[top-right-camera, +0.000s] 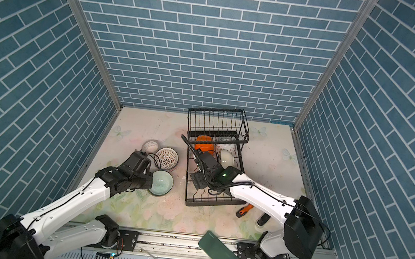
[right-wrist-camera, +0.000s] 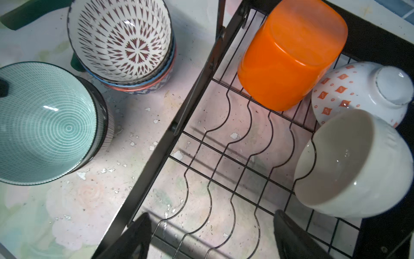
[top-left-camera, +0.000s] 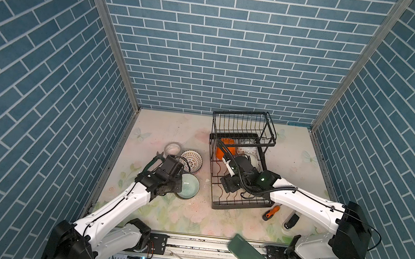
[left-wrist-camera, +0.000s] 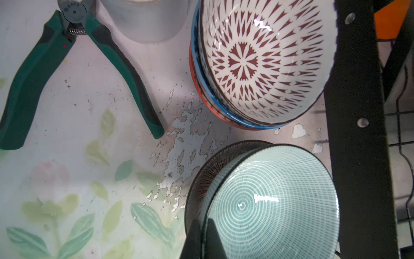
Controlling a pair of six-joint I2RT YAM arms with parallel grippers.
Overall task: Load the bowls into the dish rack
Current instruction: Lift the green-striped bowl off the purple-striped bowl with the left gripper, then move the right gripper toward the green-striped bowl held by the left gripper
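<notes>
Green bowl (left-wrist-camera: pixel 268 201) partly behind left claw (left-wrist-camera: pixel 203 222)

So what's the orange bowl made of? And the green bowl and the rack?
The orange bowl is probably plastic: smooth, one even colour, with a soft sheen. The green bowl looks like glazed ceramic, with sharp shiny highlights and fine painted rings. The rack is likely metal: thin bent wires and riveted flat bars, coated matt black.

Robot lab cell, blue brick-print wall panels (top-left-camera: pixel 211 43), aluminium frame posts (top-left-camera: pixel 112 37), floral tabletop (top-left-camera: pixel 174 131), rail-mounted arms (top-left-camera: pixel 123 203).
</notes>
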